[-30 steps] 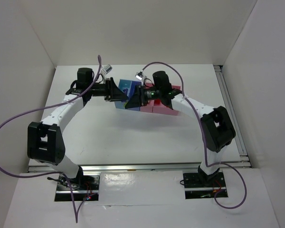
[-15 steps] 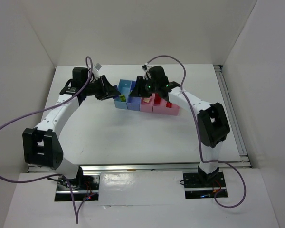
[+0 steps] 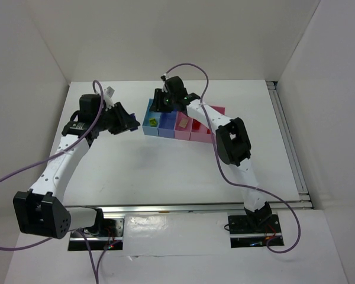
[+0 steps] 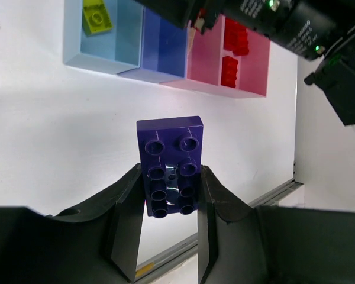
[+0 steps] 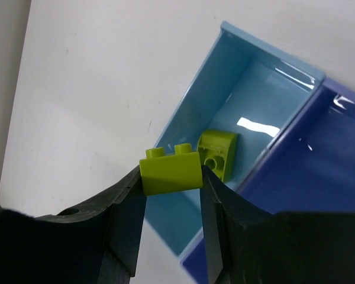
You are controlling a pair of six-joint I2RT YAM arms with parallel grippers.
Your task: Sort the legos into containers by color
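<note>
Reds (image 4: 235, 38) binned upper right; my left gripper (image 4: 170, 180) pinches a purple brick (image 4: 168, 142), my right gripper (image 5: 170, 177) a green brick (image 5: 170, 171), both yet unbinned

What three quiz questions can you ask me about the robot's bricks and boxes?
1. True or false: the left gripper grips a purple brick.
2. Which bin has a loose yellow-green brick inside? A light blue bin, B darker blue bin, C pink bin.
3. What colour is the held brick in the right gripper?
Key: 1 true; 2 A; 3 yellow-green.
</note>
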